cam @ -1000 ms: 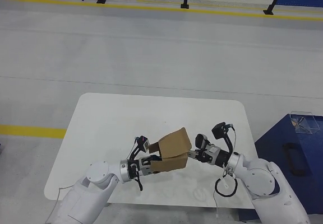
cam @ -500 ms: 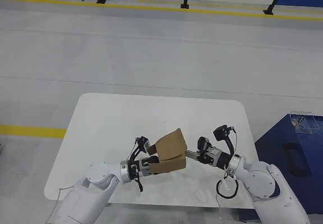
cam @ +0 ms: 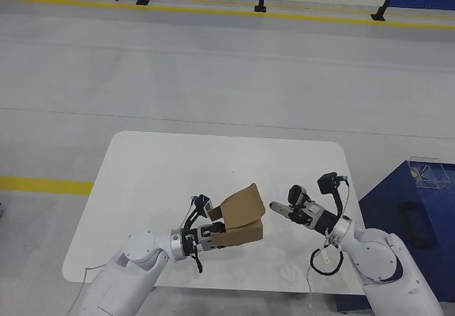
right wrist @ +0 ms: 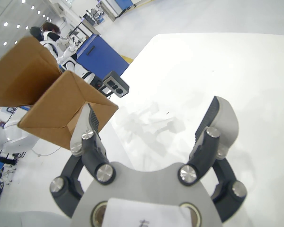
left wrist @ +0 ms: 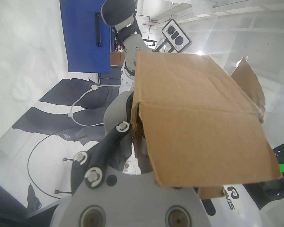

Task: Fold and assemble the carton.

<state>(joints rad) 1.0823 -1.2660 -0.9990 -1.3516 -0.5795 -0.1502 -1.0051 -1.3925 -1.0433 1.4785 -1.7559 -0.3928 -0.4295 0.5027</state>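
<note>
A brown cardboard carton [cam: 239,215], partly folded with its flaps loose, is held above the white table [cam: 172,166] near the front edge. My left gripper [cam: 212,229] is shut on its lower panel; in the left wrist view the carton [left wrist: 191,109] sits between the gripper's [left wrist: 201,150] fingers. My right gripper [cam: 278,209] stands open just right of the carton, with a small gap between them. The right wrist view has its gripper [right wrist: 153,118] empty over the table, one finger [right wrist: 88,119] close to the carton's [right wrist: 49,109] open end.
A blue cabinet [cam: 425,229] stands right of the table with a clear plastic box [cam: 429,170] on top. The table's far half [cam: 227,158] is bare. The front edge runs just below both arms.
My right gripper has drawn back to the right. The carton has stayed in the left gripper.
</note>
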